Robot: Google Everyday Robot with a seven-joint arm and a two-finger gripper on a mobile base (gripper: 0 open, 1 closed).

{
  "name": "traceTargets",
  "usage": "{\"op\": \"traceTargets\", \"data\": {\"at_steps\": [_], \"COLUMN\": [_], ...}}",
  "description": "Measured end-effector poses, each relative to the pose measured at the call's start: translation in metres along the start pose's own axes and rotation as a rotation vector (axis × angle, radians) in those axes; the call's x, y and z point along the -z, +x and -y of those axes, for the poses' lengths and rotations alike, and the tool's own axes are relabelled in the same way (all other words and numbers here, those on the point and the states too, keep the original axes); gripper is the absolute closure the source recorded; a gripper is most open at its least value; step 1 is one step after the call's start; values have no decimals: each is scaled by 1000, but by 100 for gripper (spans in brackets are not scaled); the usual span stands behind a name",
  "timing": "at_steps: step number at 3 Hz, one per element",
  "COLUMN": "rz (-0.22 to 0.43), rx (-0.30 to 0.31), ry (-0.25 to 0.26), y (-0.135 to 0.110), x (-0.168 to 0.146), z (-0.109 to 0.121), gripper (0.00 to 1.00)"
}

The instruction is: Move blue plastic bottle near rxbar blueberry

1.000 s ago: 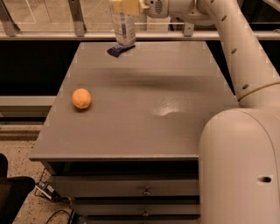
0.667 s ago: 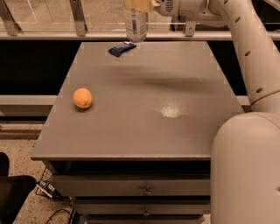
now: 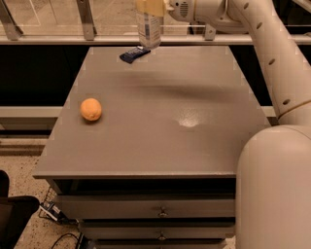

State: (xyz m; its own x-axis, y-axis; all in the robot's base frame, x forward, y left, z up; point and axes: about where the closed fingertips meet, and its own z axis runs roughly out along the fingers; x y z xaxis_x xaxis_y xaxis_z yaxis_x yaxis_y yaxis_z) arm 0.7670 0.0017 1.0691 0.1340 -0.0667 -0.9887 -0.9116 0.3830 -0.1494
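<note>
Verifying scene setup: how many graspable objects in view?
3. Clear plastic bottle at the far edge, in the pincer; dark navy bar wrapper beside it; round orange fruit left on the grey table. Robot body could hide more.

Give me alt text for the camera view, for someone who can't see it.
The claw of a white robot arm grips the top of a blue plastic bottle at the far edge of a grey table, beside the dark rxbar blueberry. An orange fruit sits on the table's left side.
</note>
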Motion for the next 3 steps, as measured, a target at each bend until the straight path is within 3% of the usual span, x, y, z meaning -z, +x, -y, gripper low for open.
{"op": "traceTargets", "data": {"at_steps": [1, 3], "rz": [-29, -70], "rx": [-5, 8], "ry": [77, 181], "y": [29, 92], "x": [-17, -36], "z": [19, 61], "gripper": [100, 100]}}
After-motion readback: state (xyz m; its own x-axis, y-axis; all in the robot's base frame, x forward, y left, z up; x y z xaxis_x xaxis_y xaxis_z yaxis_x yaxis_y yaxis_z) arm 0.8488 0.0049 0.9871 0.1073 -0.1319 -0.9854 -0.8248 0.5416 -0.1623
